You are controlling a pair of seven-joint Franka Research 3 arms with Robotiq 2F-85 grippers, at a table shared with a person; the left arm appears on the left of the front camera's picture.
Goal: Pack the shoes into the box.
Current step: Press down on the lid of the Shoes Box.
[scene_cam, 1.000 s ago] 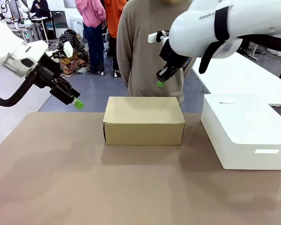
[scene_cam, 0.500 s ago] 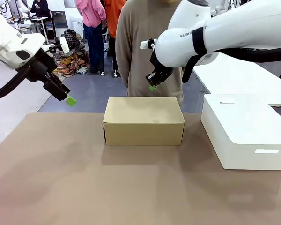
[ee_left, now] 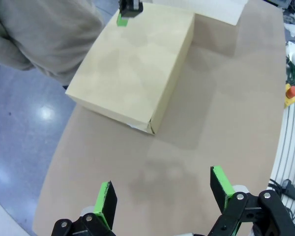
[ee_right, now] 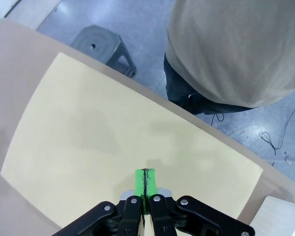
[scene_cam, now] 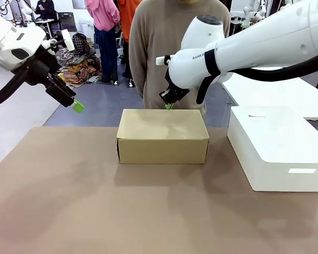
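Observation:
The box sits closed in the middle of the brown table, its flat tan lid down. My right gripper hangs just above the lid's far edge, and its green pads are pressed together with nothing between them. The same gripper shows small over the box's far side in the left wrist view. My left gripper is raised off the table's far left corner, well away from the box. Its jaws stand wide open and empty. No shoes are in view on the table.
A large white rectangular block lies to the right of the box. A person in a beige top stands close behind the box at the far edge. A grey stool stands on the floor beyond the table.
My right gripper has swung left and down, from in front of the person to the box lid's far edge. My left gripper has drifted slightly up and left.

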